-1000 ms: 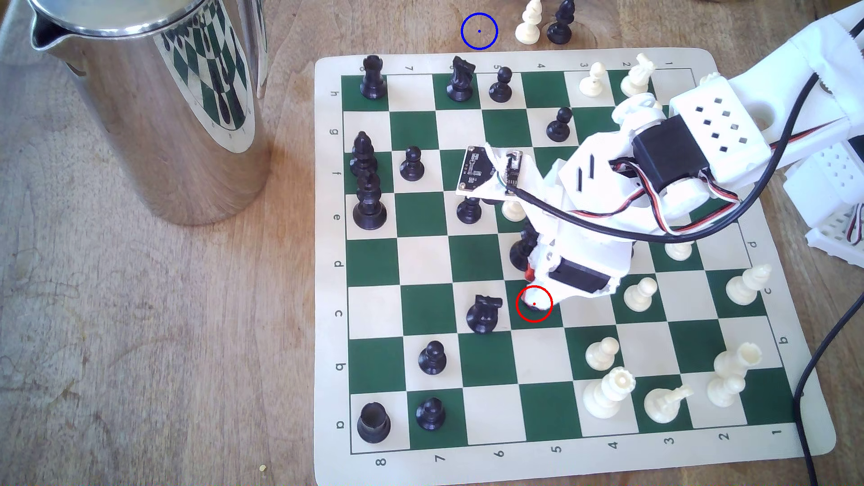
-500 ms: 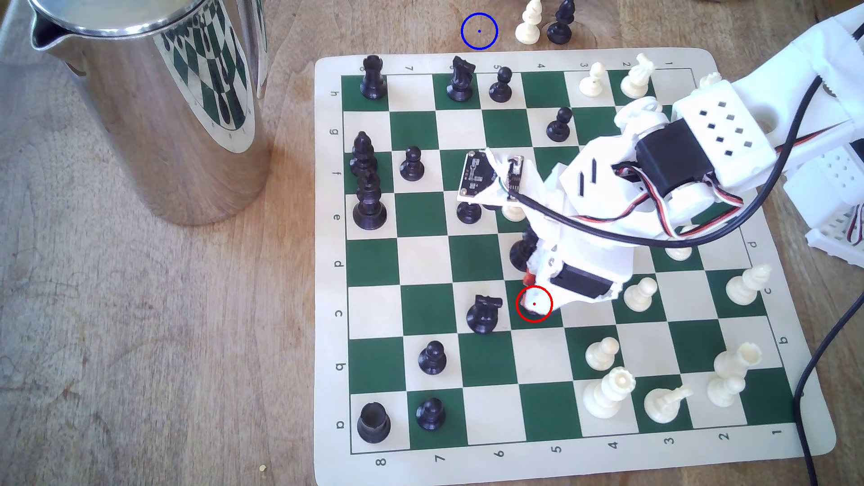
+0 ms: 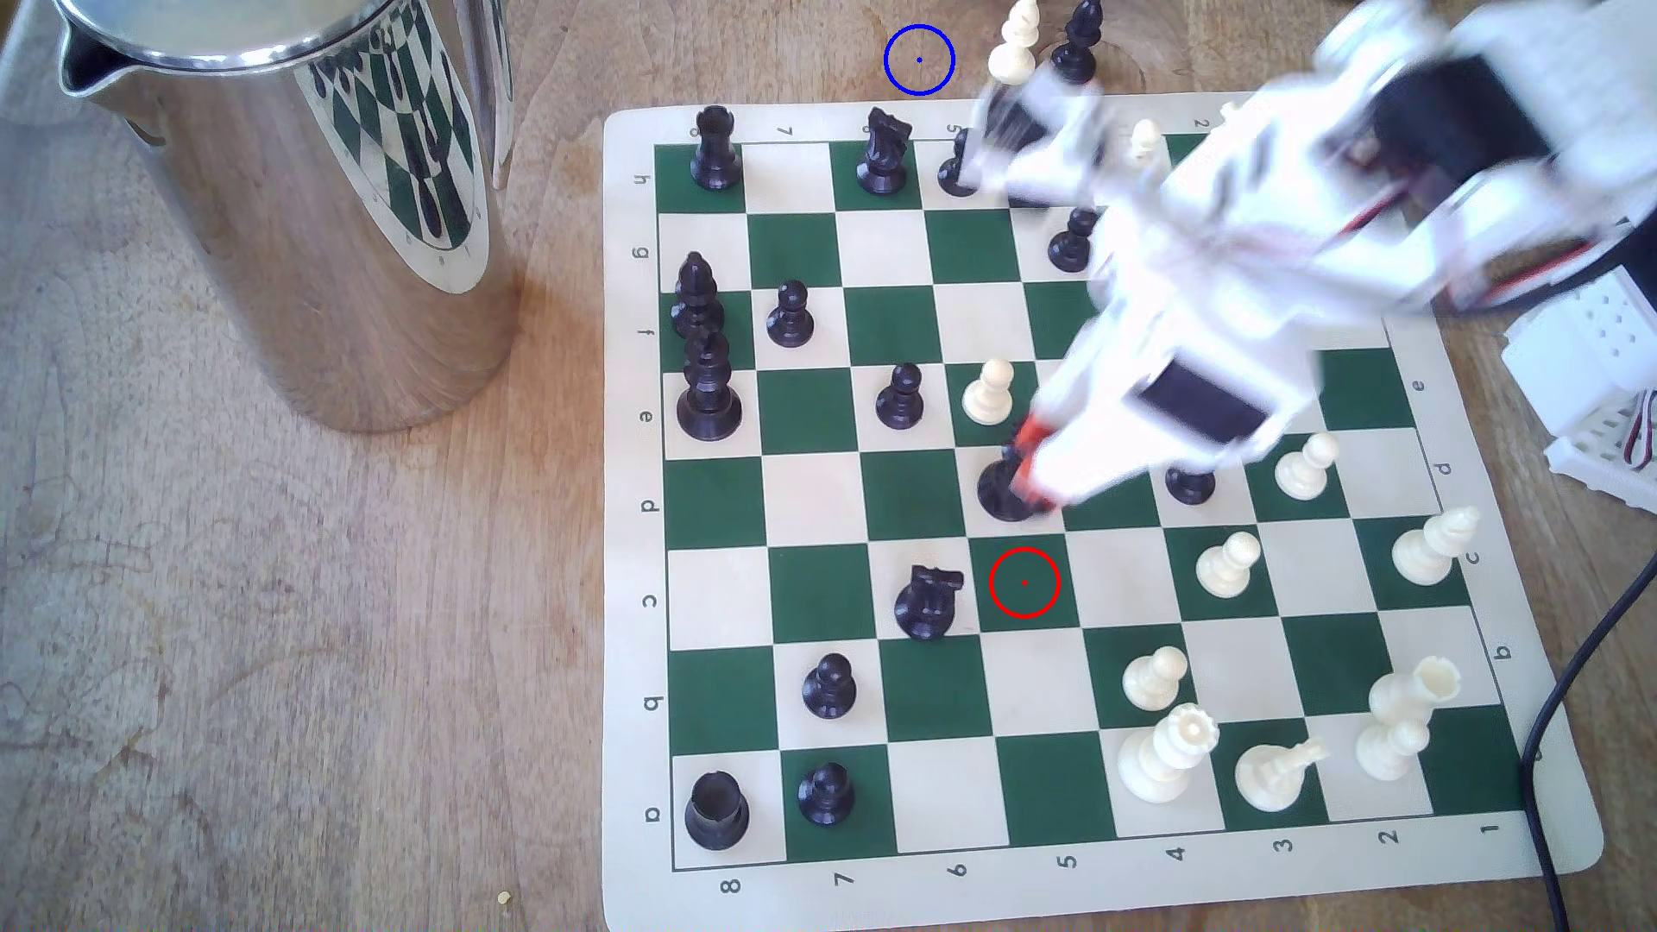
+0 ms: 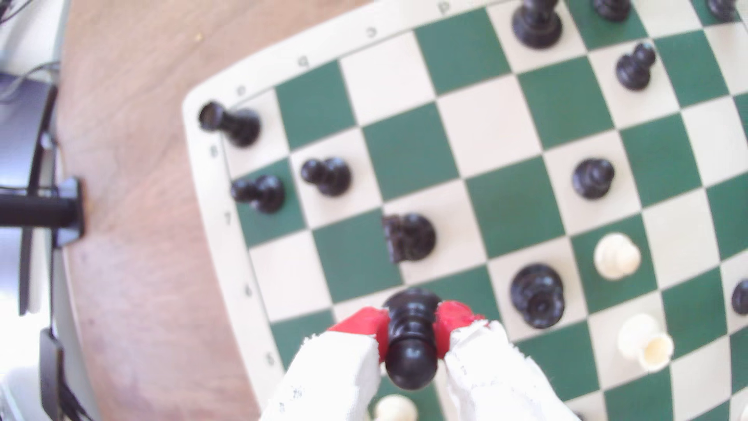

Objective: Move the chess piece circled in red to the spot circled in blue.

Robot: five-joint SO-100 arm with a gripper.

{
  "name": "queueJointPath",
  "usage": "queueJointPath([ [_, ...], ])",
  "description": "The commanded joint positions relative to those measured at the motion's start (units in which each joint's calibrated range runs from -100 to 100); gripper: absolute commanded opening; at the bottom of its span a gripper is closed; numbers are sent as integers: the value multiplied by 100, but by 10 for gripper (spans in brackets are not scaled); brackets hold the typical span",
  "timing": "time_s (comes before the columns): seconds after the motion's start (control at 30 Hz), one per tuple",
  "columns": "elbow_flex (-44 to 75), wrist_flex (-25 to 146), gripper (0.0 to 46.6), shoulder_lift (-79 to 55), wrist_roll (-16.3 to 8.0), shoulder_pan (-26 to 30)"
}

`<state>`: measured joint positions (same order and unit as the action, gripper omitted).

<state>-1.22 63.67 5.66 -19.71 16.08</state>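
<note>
Two red-tipped fingers (image 4: pixel 370 324) clamp the black pawn (image 4: pixel 411 344) | gripper (image 4: pixel 411 330) above the chessboard (image 3: pixel 628 502) | red ring's square bare | blue ring (image 3: pixel 919 60) on desk unoccupied

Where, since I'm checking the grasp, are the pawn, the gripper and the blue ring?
pawn (image 4: pixel 411 344), wrist view, on its neck under the ball head.
gripper (image 4: pixel 412 324), wrist view, midway between its fingertips, which clamp the pawn.
blue ring (image 3: pixel 919 60), exterior view, on its centre dot.
</note>
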Motion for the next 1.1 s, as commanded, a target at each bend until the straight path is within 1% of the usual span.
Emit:
queueJointPath([
  [0.0, 711, 357, 2, 1370, 88, -258],
  [0.03, 711, 423, 2, 1497, 127, -391],
  [0.17, 702, 505, 2, 1726, 357, -1236],
  [0.2, 702, 505, 2, 1718, 449, -1471],
  [0.23, 702, 505, 2, 1608, 576, -1823],
  [0.33, 639, 464, 2, 1361, 762, -2316],
  [0.37, 593, 407, 2, 1158, 845, -2566],
  [0.6, 476, -240, 2, 521, 996, -3176],
  [0.77, 766, -380, 2, -116, 1055, -3395],
  [0.83, 1020, -380, 2, -557, 1114, -3520],
  [1.07, 1346, -634, 2, -1211, 1148, -3739],
])
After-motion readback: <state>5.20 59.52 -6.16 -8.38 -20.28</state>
